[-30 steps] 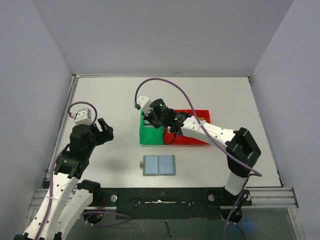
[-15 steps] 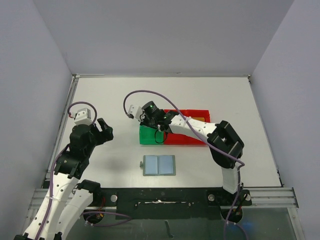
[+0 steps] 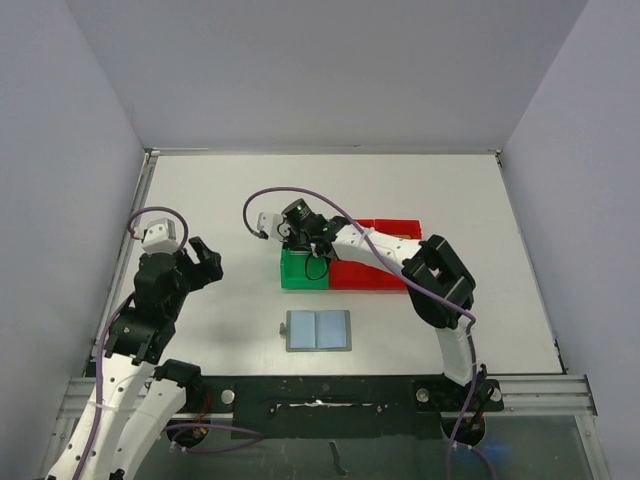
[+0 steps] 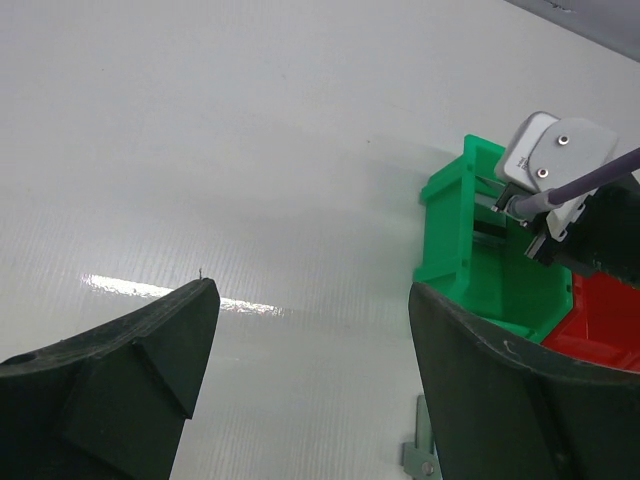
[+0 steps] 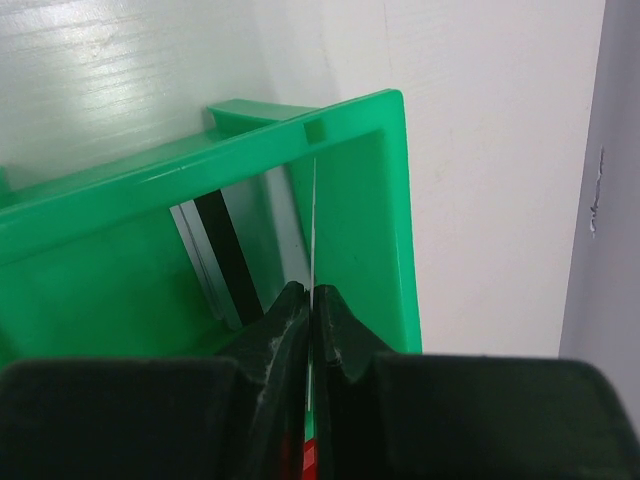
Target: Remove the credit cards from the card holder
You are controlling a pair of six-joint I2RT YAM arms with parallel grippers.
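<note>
Right hand (image 5: 310, 300) is pinched shut on a credit card (image 5: 314, 220), seen edge-on and poking out past the fingertips into the green bin (image 5: 350, 118). Just beside it in the same bin, a second card (image 5: 225, 255) with a black stripe leans against the wall. The red bin (image 3: 375, 272) sits touching the green one, back along that hand's arm. The card holder (image 3: 319, 330) lies open and flat on the worktop (image 3: 450, 200), well apart from the hand, toward the arm bases. Left hand (image 4: 310, 350) hangs way off to the side, fingers spread wide, nothing in them.
</note>
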